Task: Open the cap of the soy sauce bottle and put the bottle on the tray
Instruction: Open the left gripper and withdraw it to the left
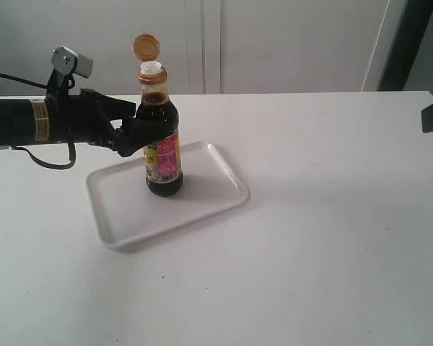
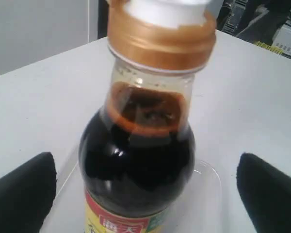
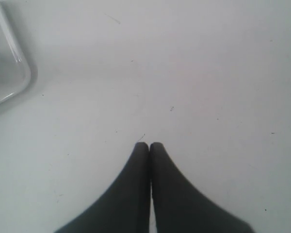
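White bench carries the tray; the soy sauce bottle stands upright on it, cap flipped open. From 9 o'clock the left fingers flank it, apart; placing looks done, so next comes a clean retreat. The right fingers sit together

The soy sauce bottle holds brown-black liquid behind a pink-red and yellow label. Its cap is amber-orange, the spout white. The tray and table are white.

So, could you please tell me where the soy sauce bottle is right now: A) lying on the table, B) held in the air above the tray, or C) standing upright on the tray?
C: the soy sauce bottle stands upright with its base on the tray.
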